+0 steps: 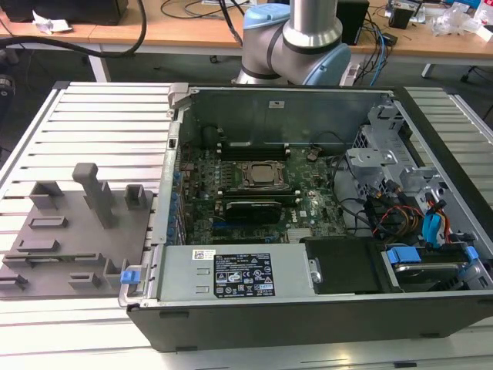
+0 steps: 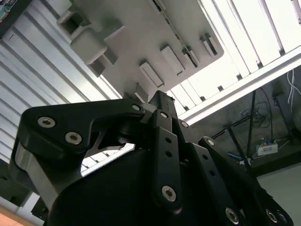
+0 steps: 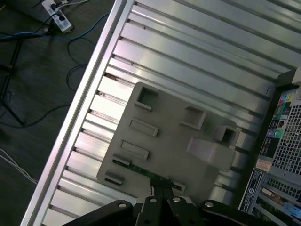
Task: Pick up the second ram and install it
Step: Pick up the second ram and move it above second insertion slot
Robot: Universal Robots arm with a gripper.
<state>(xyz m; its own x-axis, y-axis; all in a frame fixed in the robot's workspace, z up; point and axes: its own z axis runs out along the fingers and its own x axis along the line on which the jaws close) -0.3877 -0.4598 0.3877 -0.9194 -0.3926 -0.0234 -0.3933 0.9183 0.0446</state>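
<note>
The second ram [image 3: 138, 168] is a thin green stick lying in a slot along one edge of the grey holder plate [image 3: 169, 141]. That plate [image 1: 69, 231] rests on the ribbed metal table at the exterior view's left. In both wrist views my gripper [image 3: 160, 190] hangs above the plate, over the ram's edge and clear of it. Its black fingertips [image 2: 157, 96] are pressed together with nothing between them. The open computer case [image 1: 308, 193] sits in the middle of the table, with its mainboard and black memory slots [image 1: 254, 146] exposed.
Raised grey posts and pockets [image 1: 96, 193] stand up from the holder plate. The case's metal side wall [image 1: 166, 200] borders the plate. Drive cages and cable bundles [image 1: 408, 208] fill the case at the exterior view's right. The arm's base [image 1: 296, 46] stands behind the case. Beyond the table edge, cables lie on the floor [image 3: 47, 61].
</note>
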